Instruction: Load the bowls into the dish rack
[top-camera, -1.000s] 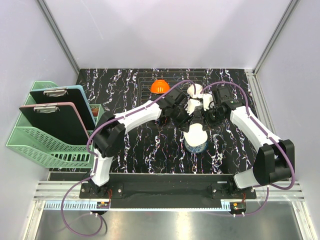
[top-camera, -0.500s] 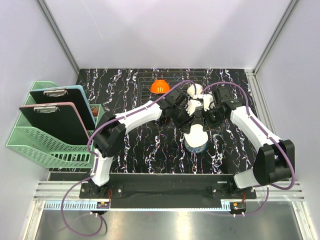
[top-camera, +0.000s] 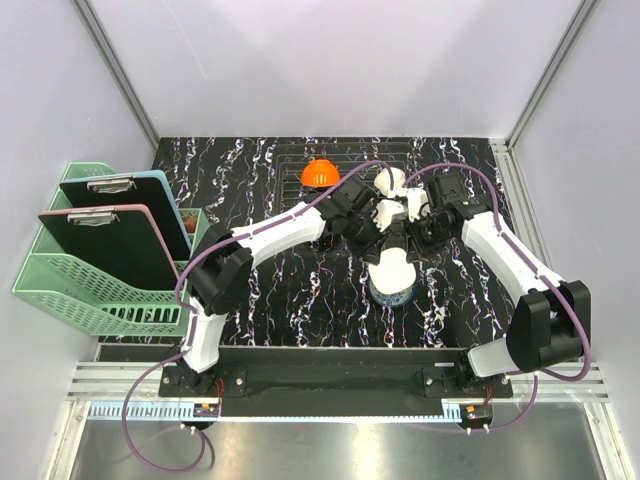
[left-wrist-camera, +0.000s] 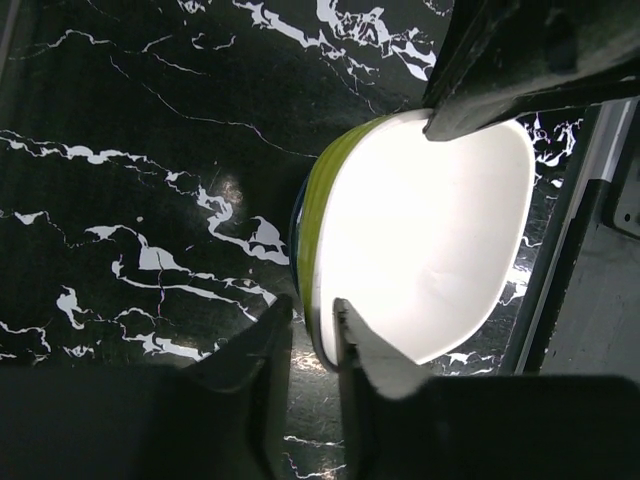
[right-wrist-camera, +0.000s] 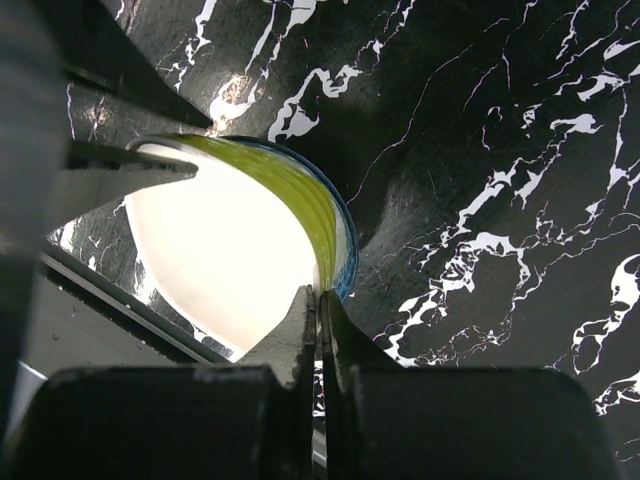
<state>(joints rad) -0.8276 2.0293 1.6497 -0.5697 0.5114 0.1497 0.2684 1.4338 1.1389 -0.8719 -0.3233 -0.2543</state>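
A stack of bowls (top-camera: 392, 278) stands on the black marbled table, a blue-and-white patterned one at the bottom. The top bowl is the lime-green bowl (left-wrist-camera: 420, 220) with a white inside, also in the right wrist view (right-wrist-camera: 230, 250). My left gripper (left-wrist-camera: 308, 318) straddles its rim, the inner finger (left-wrist-camera: 352, 335) against the white inside and the outer one slightly off the wall. My right gripper (right-wrist-camera: 319, 300) pinches the opposite rim. An orange bowl (top-camera: 319, 172) sits in the dish rack (top-camera: 290, 170); a white bowl (top-camera: 390, 182) lies behind the grippers.
A mint-green slatted basket (top-camera: 90, 290) with clipboards stands at the left edge of the table. Both arms meet over the stack, with their cables arching above. Grey walls close in the back and sides.
My left arm has hardly moved. The bowl stack and the right arm look unchanged.
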